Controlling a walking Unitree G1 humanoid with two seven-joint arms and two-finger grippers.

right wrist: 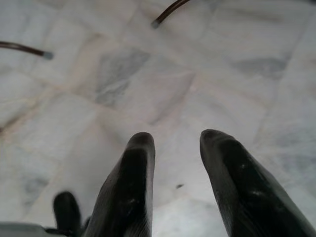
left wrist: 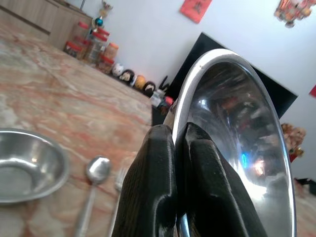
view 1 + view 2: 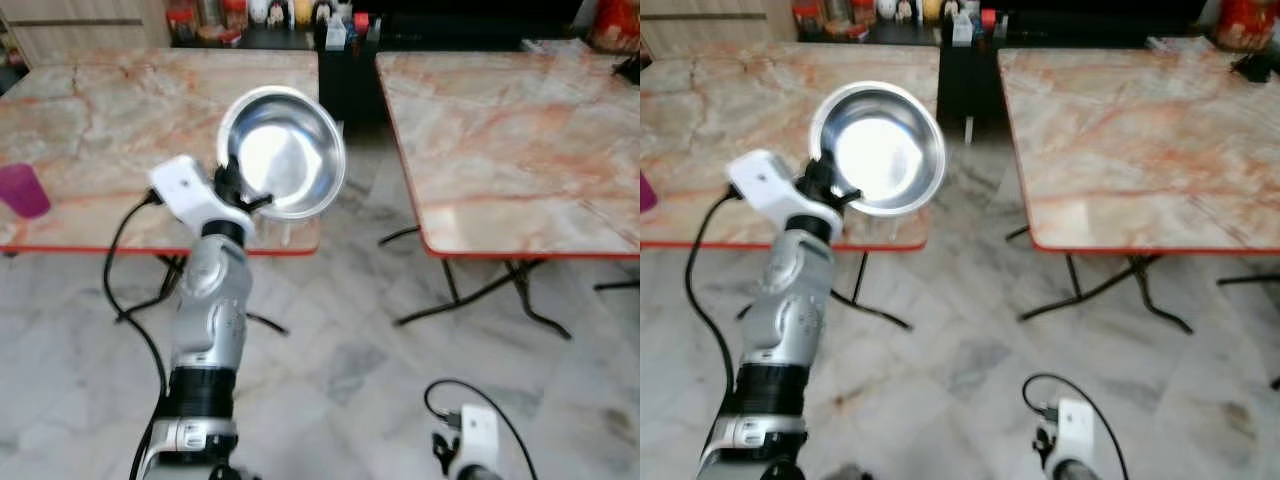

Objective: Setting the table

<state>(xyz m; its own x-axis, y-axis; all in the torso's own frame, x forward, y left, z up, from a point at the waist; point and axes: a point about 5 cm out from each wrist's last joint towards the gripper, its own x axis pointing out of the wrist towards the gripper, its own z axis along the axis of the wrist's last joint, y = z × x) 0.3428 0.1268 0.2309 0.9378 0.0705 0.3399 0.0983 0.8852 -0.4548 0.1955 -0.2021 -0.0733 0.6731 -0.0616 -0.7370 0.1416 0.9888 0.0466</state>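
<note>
The left end effector point(image 2: 175, 163) is clamped on the rim of a round, shiny stainless-steel bowl point(image 3: 282, 152), one black finger point(image 2: 153, 182) on the outside of the rim and the other on the inside. The bowl is held tilted, its hollow turned toward the head camera, raised above the near right corner of the left marble-patterned desk with a red edge point(image 3: 100, 110). The silver left arm point(image 3: 210, 310) is stretched up from below the bowl, with a black cable point(image 3: 125, 280) hanging beside it.

In the left wrist view, a second, shallower steel bowl point(image 2: 27, 165) is seen lying on that desk beyond the held bowl, with a steel spoon point(image 2: 94, 185) just beside it and a steel fork point(image 2: 117, 197) next to the spoon. A purple plastic cup point(image 3: 22, 190) stands on the same desk, well apart from the held bowl, at the desk's far left side.

The right end effector point(image 1: 177, 148) is held low over the grey-veined marble floor point(image 1: 148, 89), its two black fingers apart with nothing between them.

A second marble-patterned desk with a red edge point(image 3: 510, 140) stands to the right of the held bowl, across a gap of floor. Jars and small figures point(image 2: 103, 59) are lined along a shelf behind the left desk.
</note>
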